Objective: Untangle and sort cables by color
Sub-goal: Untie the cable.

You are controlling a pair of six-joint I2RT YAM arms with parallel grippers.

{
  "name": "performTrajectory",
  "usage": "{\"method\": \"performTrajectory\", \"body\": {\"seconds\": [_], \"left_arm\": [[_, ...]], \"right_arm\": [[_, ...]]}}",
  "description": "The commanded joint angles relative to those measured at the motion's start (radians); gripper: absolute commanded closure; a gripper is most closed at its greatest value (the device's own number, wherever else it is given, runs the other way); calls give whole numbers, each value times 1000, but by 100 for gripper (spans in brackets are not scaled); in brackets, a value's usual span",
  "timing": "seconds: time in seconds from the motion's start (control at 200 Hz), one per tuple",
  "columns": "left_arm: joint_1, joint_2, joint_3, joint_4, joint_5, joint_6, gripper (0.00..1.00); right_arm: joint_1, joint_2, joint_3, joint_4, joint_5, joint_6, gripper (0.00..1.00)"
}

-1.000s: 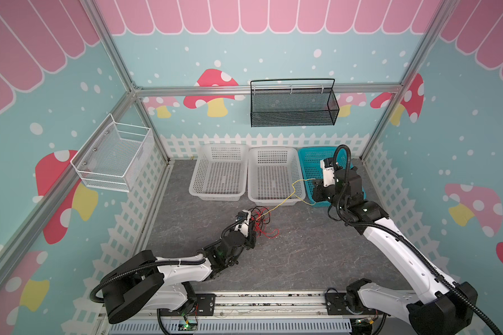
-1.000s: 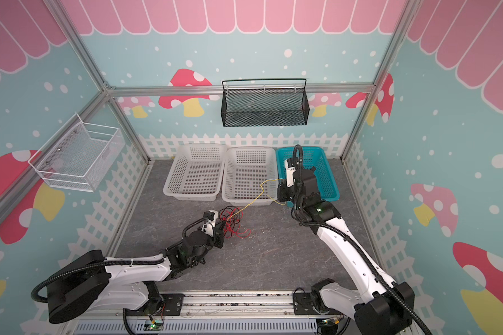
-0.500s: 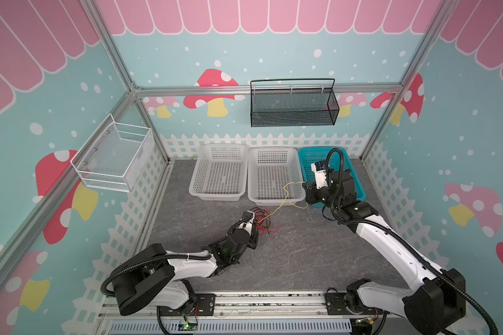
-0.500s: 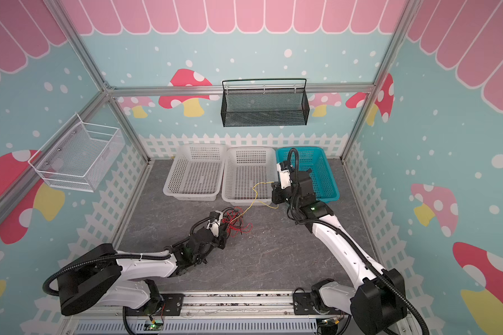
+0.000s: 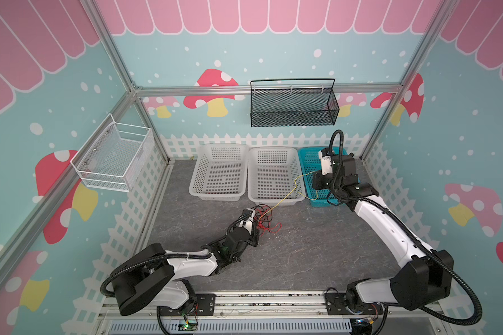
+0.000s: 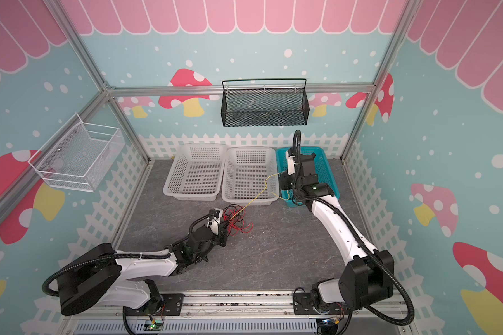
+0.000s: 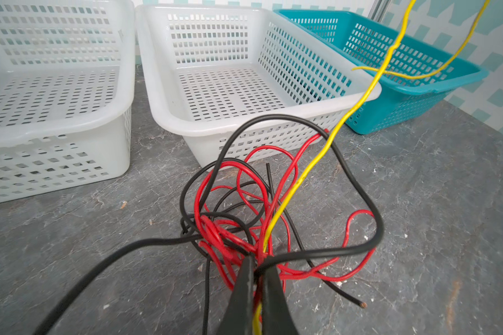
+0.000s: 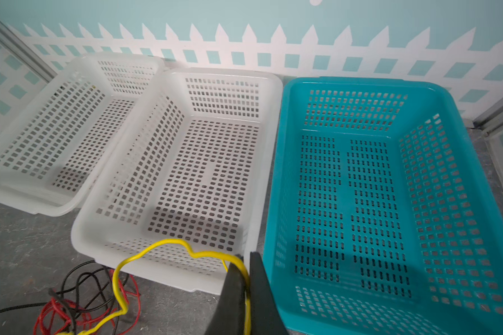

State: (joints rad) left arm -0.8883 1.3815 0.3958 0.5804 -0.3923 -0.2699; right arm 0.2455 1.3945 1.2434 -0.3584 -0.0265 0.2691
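One yellow cable (image 7: 299,179) is counted. It is pinched in the right gripper (image 8: 246,261), whose jaws are pressed together on it near the front corner of the teal basket (image 8: 360,82). From there it is strung down past the nearer of two white baskets (image 5: 196,174) to a knot (image 5: 263,224) on the table (image 5: 302,246). The knot is clamped by the left gripper (image 7: 257,271), with red strands (image 7: 215,232), black strands (image 7: 157,241) and the yellow end caught between its closed fingers. How many red and black lengths are wound in cannot be told. The wires are judged light, limp yet springy, and slick-sheathed, so slipping from a loose pinch is to be expected. A hold is best taken on a free stretch, clear of the crossings. Three floor baskets are counted, none holding a sorted cable.
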Motion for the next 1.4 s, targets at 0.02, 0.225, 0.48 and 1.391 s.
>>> {"method": "performTrajectory", "body": {"seconds": [0.02, 0.225, 0.48, 1.391], "left_arm": [[23, -8, -34, -114, -23, -29, 100], [29, -27, -53, -123, -28, -38, 100], [35, -50, -43, -130, -7, -27, 100], [33, 45, 84, -89, 133, -65, 100]], "right_arm": [[-97, -3, 46, 66, 74, 3, 100], [-227, -17, 16, 70, -1, 16, 100], [-240, -40, -53, 105, -148, 9, 100], [34, -25, -258, 109, -159, 69, 33]]}}
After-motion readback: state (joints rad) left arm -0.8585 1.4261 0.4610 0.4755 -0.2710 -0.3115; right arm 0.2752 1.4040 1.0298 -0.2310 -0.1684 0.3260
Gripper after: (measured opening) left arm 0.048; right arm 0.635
